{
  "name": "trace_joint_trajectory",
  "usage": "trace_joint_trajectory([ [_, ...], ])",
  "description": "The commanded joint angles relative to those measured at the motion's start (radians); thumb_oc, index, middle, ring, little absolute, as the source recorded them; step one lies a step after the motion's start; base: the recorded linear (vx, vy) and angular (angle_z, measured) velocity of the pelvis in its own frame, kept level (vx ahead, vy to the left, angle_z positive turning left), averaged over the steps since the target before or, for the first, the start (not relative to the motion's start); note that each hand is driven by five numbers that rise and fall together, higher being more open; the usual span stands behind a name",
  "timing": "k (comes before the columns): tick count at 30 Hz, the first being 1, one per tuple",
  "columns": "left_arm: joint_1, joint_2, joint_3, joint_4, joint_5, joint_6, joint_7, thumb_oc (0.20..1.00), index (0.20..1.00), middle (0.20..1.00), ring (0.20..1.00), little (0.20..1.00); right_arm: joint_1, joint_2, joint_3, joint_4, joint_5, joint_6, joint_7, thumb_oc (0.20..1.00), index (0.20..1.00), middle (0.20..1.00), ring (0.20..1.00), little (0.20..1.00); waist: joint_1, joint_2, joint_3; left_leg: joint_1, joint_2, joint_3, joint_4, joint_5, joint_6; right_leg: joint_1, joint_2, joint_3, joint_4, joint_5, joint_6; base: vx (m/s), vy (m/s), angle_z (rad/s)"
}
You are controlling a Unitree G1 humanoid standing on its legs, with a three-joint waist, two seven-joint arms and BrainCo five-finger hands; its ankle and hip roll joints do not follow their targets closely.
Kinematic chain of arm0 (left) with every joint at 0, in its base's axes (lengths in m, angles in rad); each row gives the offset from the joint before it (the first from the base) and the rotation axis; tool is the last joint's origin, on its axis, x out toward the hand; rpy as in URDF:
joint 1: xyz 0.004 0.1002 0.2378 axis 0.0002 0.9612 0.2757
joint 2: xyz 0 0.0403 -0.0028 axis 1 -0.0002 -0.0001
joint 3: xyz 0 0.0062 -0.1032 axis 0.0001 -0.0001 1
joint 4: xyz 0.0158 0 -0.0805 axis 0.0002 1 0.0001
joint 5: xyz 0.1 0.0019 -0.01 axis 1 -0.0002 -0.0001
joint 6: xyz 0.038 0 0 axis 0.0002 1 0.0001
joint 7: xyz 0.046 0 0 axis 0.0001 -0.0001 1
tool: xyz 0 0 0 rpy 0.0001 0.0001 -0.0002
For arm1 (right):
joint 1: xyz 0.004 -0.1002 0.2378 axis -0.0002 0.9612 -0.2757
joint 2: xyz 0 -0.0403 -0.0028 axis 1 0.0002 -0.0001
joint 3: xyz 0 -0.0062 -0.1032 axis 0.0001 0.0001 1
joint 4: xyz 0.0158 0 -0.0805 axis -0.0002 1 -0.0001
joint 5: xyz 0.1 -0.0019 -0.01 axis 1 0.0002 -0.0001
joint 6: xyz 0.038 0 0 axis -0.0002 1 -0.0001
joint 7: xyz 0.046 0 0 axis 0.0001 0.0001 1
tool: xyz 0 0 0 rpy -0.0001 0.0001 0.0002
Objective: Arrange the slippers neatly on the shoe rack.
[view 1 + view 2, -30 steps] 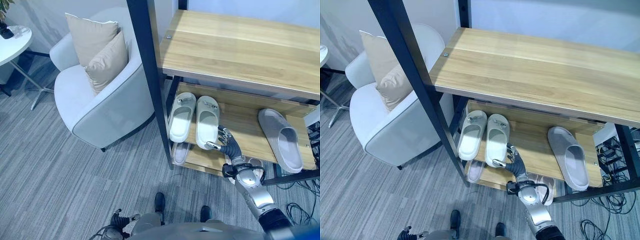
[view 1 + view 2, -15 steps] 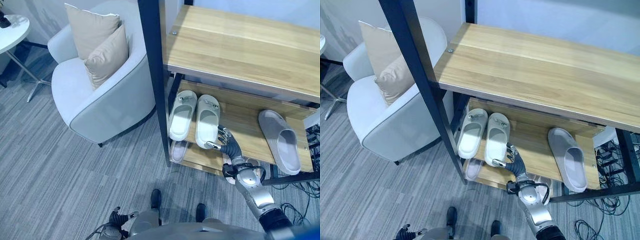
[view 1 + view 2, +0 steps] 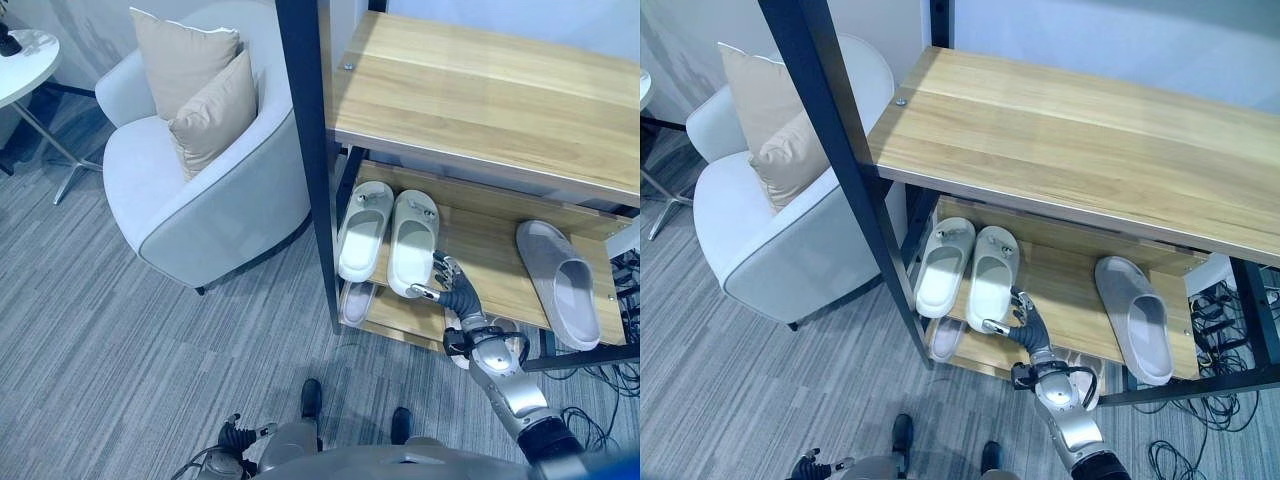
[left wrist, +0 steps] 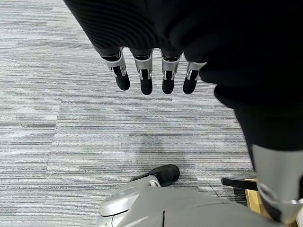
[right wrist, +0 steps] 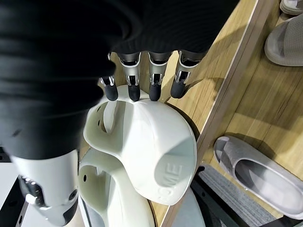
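Observation:
Two white slippers lie side by side, toes inward, at the left of the rack's middle shelf (image 3: 480, 250): the left one (image 3: 362, 230) and the right one (image 3: 412, 240). My right hand (image 3: 462, 300) is open at the shelf's front edge. Its straight fingertips (image 5: 156, 80) rest against the right white slipper (image 5: 151, 156) near its heel. A grey slipper (image 3: 560, 280) lies alone at the shelf's right end. More grey slippers (image 3: 358, 303) sit on the lower shelf, partly hidden. My left hand (image 3: 240, 440) hangs low over the carpet, its fingers (image 4: 144, 78) straight.
The rack's dark front post (image 3: 310, 150) rises just left of the white pair, and the wide wooden top shelf (image 3: 480, 90) overhangs them. A pale armchair (image 3: 200, 200) with two beige cushions stands left of the rack. A white side table (image 3: 25, 60) is at the far left.
The camera shifted a little a second ago. Since then my right hand has edged slightly left against the right white slipper, which has barely moved. The left hand is still.

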Motion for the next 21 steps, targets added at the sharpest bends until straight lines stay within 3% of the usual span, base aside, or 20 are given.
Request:
trace_joint_trajectory([
  [1,-0.035,-0.036,-0.021,0.060,-0.004,0.003,0.000,1.000,1.000,1.000,1.000,1.000,-0.105,0.052,0.076,-0.060,-0.001,-0.019,0.053,1.000,1.000,1.000,1.000,1.000,0.060,-0.014,0.012,0.041,0.024,-0.042,0.011,-0.120,-0.024,-0.014,-0.035,0.002,0.061,-0.022,0.034,0.00,0.000,0.00],
  [21,-0.040,-0.042,-0.032,0.060,-0.003,0.009,-0.001,1.000,1.000,1.000,1.000,1.000,-0.157,0.058,0.101,-0.067,-0.017,-0.012,0.051,1.000,1.000,1.000,1.000,1.000,0.065,-0.015,0.009,0.041,0.022,-0.045,0.009,-0.121,-0.022,-0.014,-0.036,0.000,0.064,-0.024,0.031,0.00,0.000,0.00],
])
